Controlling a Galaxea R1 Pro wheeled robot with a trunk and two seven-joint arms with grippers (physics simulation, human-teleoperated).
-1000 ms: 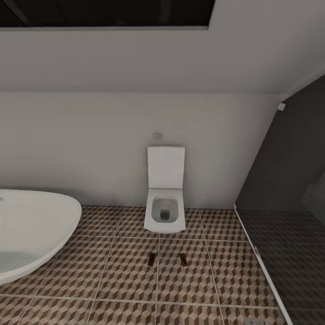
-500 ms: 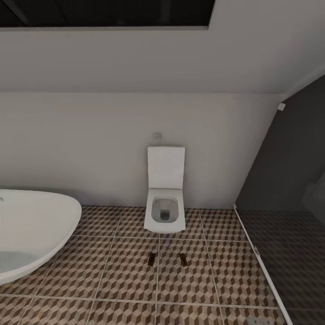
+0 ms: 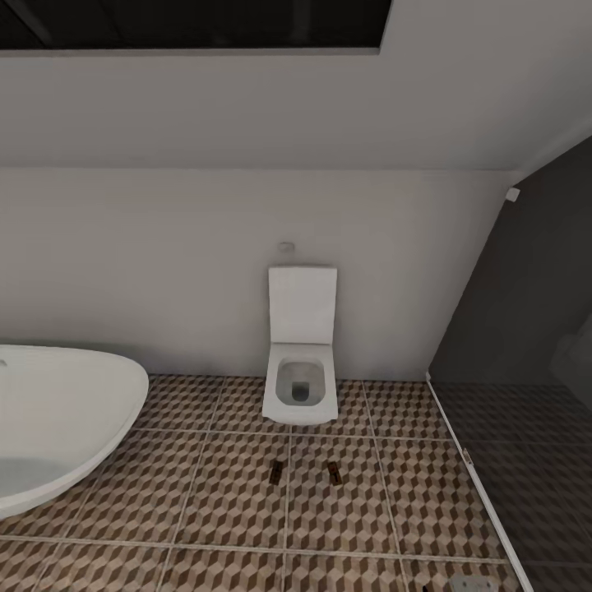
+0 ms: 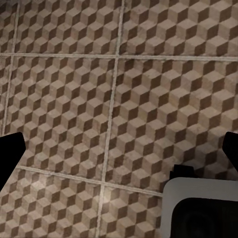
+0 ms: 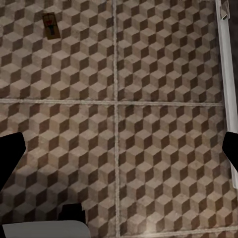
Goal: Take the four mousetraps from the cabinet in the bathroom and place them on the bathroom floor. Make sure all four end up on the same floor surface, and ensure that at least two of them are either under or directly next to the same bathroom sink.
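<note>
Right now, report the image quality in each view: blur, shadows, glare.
Head view: evenly lit, soft; the two mousetraps are tiny smudges, and the shower glass darkens the right side. Left wrist view: sharp floor tiles, no glare. Right wrist view: a dark shadow by the bottom edge; one mousetrap blurry.

Both my grippers hang over the bathroom floor (image 3: pixel 205 493) with nothing between their fingers. Ahead of my right gripper (image 5: pixel 119 148), well apart from it, one mousetrap (image 5: pixel 50 25) lies flat on the floor. From my head, two mousetraps (image 3: pixel 276 472) lie side by side just in front of the toilet (image 3: pixel 301 386), which stands against the wall. The bathtub (image 3: pixel 57 419) sits to their left; the shower panel (image 3: pixel 526 427) stands to their right.
</note>
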